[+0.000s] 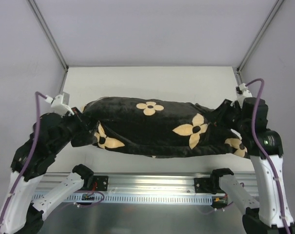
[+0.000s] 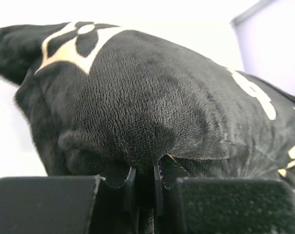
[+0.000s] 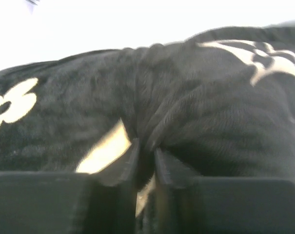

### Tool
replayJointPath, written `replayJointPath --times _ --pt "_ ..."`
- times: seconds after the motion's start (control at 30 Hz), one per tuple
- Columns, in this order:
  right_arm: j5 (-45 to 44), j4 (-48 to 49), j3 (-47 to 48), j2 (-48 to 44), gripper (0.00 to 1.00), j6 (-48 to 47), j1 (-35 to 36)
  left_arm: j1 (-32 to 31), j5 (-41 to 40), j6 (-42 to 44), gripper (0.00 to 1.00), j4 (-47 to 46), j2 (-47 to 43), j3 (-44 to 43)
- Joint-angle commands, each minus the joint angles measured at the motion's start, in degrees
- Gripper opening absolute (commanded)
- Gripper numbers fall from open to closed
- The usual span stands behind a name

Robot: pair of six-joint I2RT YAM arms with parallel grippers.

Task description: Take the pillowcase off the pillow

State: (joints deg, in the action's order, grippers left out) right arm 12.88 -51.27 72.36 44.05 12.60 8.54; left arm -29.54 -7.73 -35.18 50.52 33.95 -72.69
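As we looked down from above, the black flowered pillowcase [image 1: 157,131] stretched across the counter [image 1: 152,80], nearer its front edge than its back. One end lay by the left edge and the other by the right. It was plump and rounded, but the pillow itself was hidden inside. The left gripper [image 1: 87,132] met the left end and the right gripper [image 1: 228,116] met the right end. From there we could not tell how their fingers stood, nor whether the bundle rested on the counter or hung above it. A metal rail [image 1: 152,183] ran along the front edge, just in front of the pillowcase.

In the left wrist view, the fingers [image 2: 130,178] were drawn narrow, with a fold of the black plush pinched between them. The rest of the fabric swelled up and away.

In the right wrist view, which was somewhat blurred, the fingers [image 3: 123,163] were likewise close together. They clamped a pucker of the same fabric beside a cream petal.
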Motion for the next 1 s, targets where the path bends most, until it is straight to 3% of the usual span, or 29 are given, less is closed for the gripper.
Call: replayJointPath --times 0.0,0.03,0.13,0.23,0.33,0.6,0.97 --pt "-0.5 10.9 -4.7 7.0 0.23 -2.4 -0.8 1.0 -12.3 0.1 0.00 -3.9 6.2 4.4" --pt "-0.1 9.6 -4.5 9.0 0.43 -3.1 -0.7 0.9 -13.0 0.1 0.00 -3.9 7.3 4.8" --pt "-1.4 4.3 -3.2 12.7 0.69 -5.6 0.3 1.0 -13.1 0.0 0.00 -3.7 9.7 5.4" --pt "-7.0 2.9 -7.5 6.2 0.87 -7.5 0.3 1.6 -14.2 0.6 0.00 -3.7 9.7 5.5" --pt "-10.8 -2.3 -9.9 1.5 0.92 -8.6 0.3 3.0 -13.5 1.4 0.00 -3.4 10.6 4.9" --pt "-10.2 -12.6 -12.8 -6.1 0.98 -6.5 0.3 6.2 -9.2 1.7 0.00 -2.4 16.6 2.3" --pt "8.2 -21.1 -15.5 -13.0 0.96 -8.2 0.3 10.1 -4.1 2.0 0.00 -2.1 20.6 -0.3"
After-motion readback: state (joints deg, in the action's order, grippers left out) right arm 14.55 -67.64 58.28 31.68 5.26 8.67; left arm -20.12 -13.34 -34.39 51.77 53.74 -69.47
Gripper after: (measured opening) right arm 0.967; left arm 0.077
